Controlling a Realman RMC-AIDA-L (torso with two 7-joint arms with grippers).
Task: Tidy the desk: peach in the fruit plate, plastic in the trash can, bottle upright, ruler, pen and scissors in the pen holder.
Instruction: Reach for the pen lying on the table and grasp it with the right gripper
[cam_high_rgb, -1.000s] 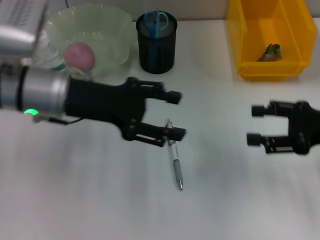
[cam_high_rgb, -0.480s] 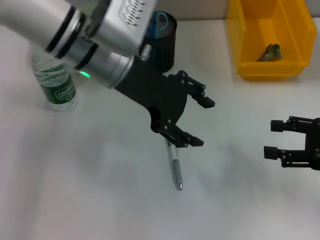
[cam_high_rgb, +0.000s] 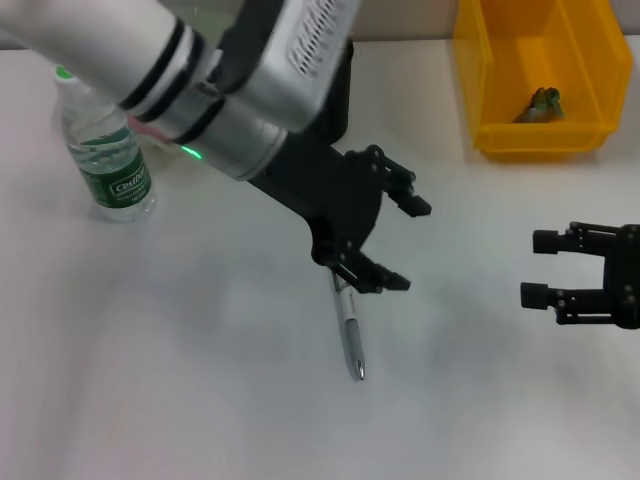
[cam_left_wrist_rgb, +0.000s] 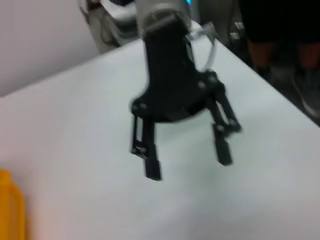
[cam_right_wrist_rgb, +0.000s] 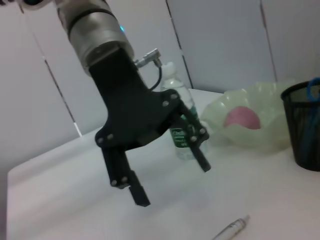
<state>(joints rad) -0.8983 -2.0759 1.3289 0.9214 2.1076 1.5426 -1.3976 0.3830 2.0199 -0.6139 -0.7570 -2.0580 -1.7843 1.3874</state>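
The left gripper (cam_high_rgb: 398, 243) reaches in slantwise from the far left, jaws spread wide just above the upper end of the pen (cam_high_rgb: 350, 332), which lies flat on the white table (cam_high_rgb: 200, 380); the right gripper (cam_high_rgb: 535, 268) hangs at the right edge, jaws apart and holding nothing.

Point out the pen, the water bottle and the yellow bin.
pen (cam_high_rgb: 350, 335): head view, on the middle of its barrel, lying on the desk.
water bottle (cam_high_rgb: 115, 180): head view, on its green label; it stands upright.
yellow bin (cam_high_rgb: 485, 75): head view, on its left wall.
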